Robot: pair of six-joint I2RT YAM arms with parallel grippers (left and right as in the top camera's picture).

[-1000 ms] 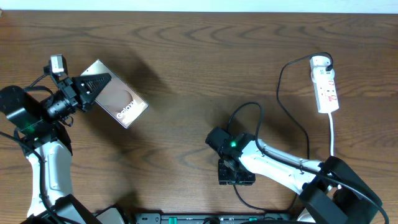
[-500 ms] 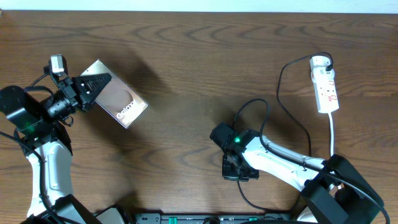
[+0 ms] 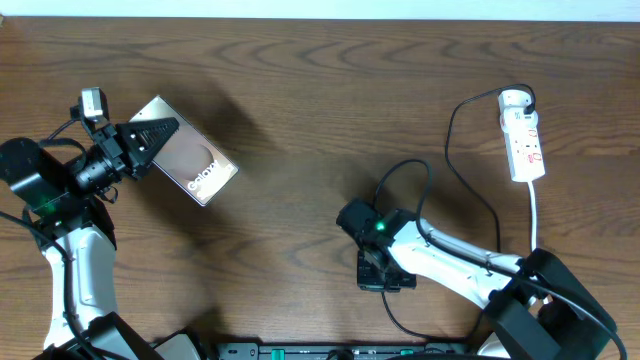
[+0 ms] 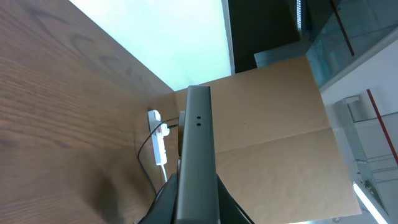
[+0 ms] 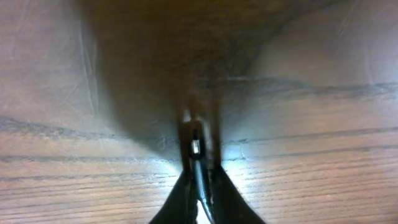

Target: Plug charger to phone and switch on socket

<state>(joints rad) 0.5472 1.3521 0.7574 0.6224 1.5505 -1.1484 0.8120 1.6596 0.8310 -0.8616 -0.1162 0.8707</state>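
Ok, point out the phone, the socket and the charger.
phone (image 3: 195, 160): overhead view, middle of its glossy face.
socket (image 3: 523, 145): overhead view, middle of the white strip.
charger (image 3: 447, 140): overhead view, cable bend left of the socket.

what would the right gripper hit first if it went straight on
Probably the table: the right gripper, pinching the charger tip, points down at bare wood just ahead, though the blur hides how close.

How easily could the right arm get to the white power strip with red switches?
Probably yes: only wooden table and the thin black charger cable lie between the right gripper and the white power strip. But its fingers are shut on that cable's plug, so it looks busy.
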